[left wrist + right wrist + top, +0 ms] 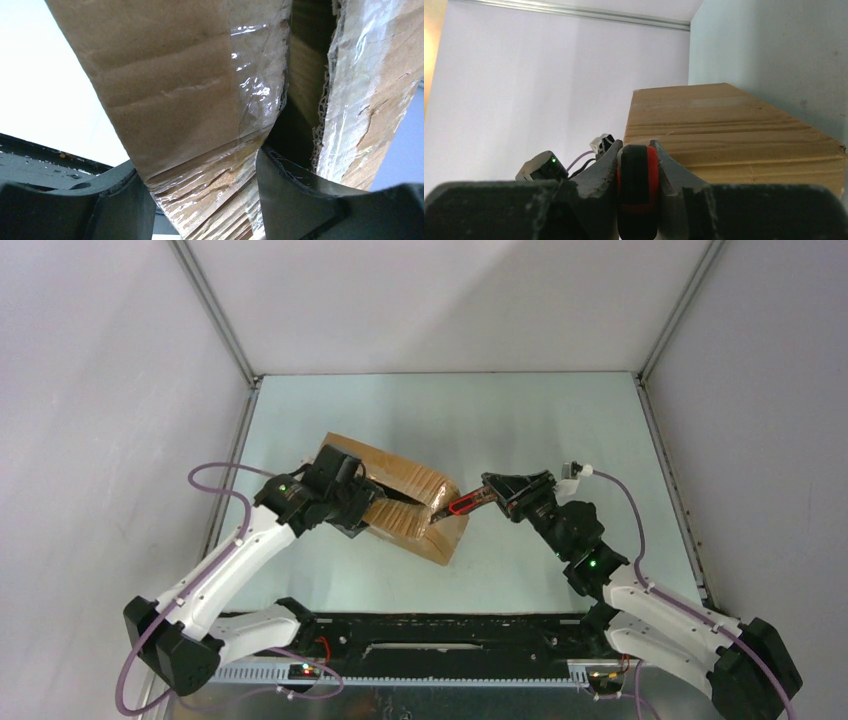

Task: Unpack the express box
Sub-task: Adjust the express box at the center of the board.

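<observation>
From above: the box [410,480] lies at an angle in the middle of the table [520,430], a little left of centre. The left hand [358,505] is down on its near-left side. The right hand [487,497] reaches in from the right with a red-and-black tool [458,506], whose tip meets the box at its near-right end. From this height I can't tell how either hand is set.

Over to the left wrist camera, which fills that in. A cardboard flap of the box [170,85] runs right between the two dark fingers [117,200]. It touches both of them, so the left hand [197,172] is pinching the flap. Clear tape [255,90] wrinkles down the flap's edge. To the right a dark gap shows where the seam is torn open, its cardboard edge ragged. That gap shows from above too.

Now the right wrist camera. The right hand [636,147] is pressed together on the tool [638,190], red stripe on black, squeezed between grey fingers [599,175]. Beyond it stands a plain, creased side of the box [724,125]. Part of the left arm [541,169] peeks out beside it with a green light on.
</observation>
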`<state>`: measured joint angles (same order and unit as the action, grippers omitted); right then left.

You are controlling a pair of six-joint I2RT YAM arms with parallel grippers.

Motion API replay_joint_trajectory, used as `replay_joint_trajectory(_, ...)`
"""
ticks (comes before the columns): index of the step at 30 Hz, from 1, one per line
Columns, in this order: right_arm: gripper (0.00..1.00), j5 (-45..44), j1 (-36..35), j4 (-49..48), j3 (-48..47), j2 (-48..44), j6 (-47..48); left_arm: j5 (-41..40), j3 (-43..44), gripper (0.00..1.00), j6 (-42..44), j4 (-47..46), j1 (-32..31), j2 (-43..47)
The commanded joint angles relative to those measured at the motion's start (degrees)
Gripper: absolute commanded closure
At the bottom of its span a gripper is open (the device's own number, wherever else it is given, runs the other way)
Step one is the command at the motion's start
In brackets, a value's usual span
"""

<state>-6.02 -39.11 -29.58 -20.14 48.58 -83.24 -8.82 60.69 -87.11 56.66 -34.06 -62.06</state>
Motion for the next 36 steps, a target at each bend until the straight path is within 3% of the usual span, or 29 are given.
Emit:
replay_joint_trajectory(1, 1.0, -4.21, -0.66, -5.95, -0.51, 0.56, -2.35, 1.21, -1.35, 0.51, -1.45, -4.88, -1.75, 0.76)
replay_joint_trajectory(8, 1.0, 5.18, 1.57, -8.92, -1.46, 5.89, -3.22, 2.63, 1.43, 0.54, 3.01, -4.04, -3.1, -3.5)
replay_joint_trajectory(11, 1.0, 4.49, -0.03, -7.43, -1.36, 6.02, -0.9, 3.54, 2.0, 0.54, 3.15, -2.72, -3.43, -4.37)
replay_joint_trajectory(16, 1.0, 3.72, -2.92, -5.0, -1.33, 3.79, 5.56, 2.3, 2.25, 0.53, 4.0, -2.55, -3.5, -3.85)
replay_joint_trajectory(18, 1.0, 3.81, -2.54, 0.52, -2.23, 1.28, 8.58, 1.13, 4.42, 0.51, 6.03, 0.58, -3.53, -4.81)
replay_joint_trajectory(25, 1.0, 6.33, -0.7, 14.74, -6.04, -4.85, 21.67, -2.33, 8.38, 0.34, 13.97, 5.91, -3.7, -4.44)
replay_joint_trajectory(27, 1.0, 8.66, -0.75, 17.24, -7.03, -5.43, 23.1, -2.59, 8.08, 0.34, 15.46, 5.74, -3.67, -3.36)
replay_joint_trajectory(32, 1.0, 6.72, -2.03, 19.37, -7.63, -12.34, 22.32, -2.57, 7.17, 0.32, 17.84, 4.7, -3.63, -1.81)
replay_joint_trajectory(36, 1.0, 6.94, -2.35, 14.13, -8.87, -12.6, 22.6, -2.99, 8.81, 0.32, 20.82, 6.28, -3.64, -3.2)
